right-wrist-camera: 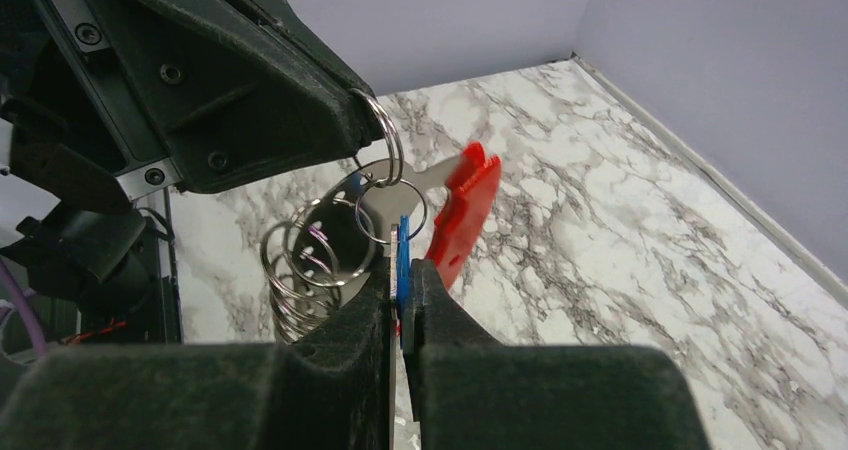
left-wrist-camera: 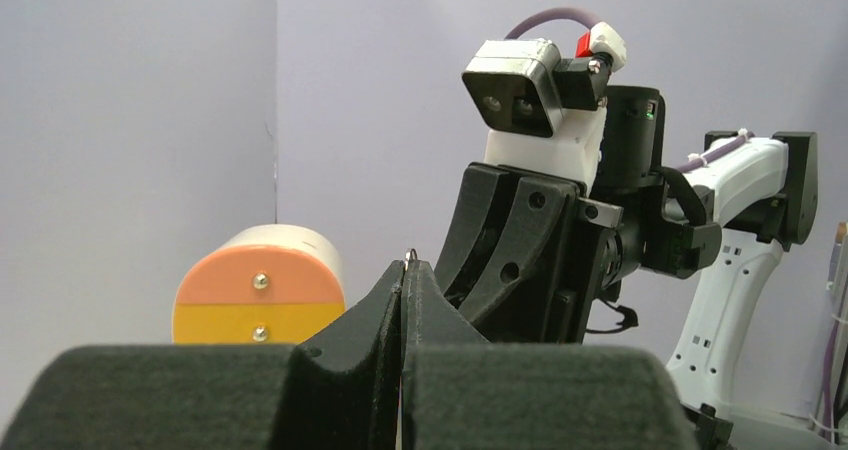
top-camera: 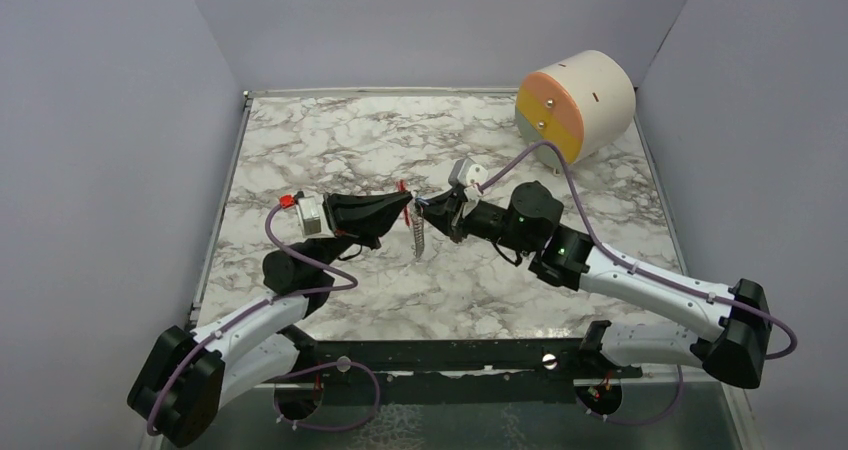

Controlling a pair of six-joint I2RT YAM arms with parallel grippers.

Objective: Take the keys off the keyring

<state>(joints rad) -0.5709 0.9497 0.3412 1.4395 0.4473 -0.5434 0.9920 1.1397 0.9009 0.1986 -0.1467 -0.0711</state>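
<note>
The keys (right-wrist-camera: 401, 245), a small blue-and-silvery piece, stand edge-on between the fingertips of the right gripper (right-wrist-camera: 400, 292), whose fingers are pressed together on it. Its long axis runs out from those tips toward the opposing arm. Just past the tips, a small loop joins it to the keyring (right-wrist-camera: 310, 260). The top loop of the keyring is pinched at the tip of the left gripper (left-wrist-camera: 405, 275), whose fingers are also closed with no gap showing. The rest of the keyring hangs below both sets of fingers as a grey coil, above the table (right-wrist-camera: 620, 230). Its red part (right-wrist-camera: 462, 210) juts out beside the right fingertips. The two grippers face each other tip to tip, nearly touching. The right gripper has the piece itself, so the separation likely depends on working it along the loop away from the left fingers.
</note>
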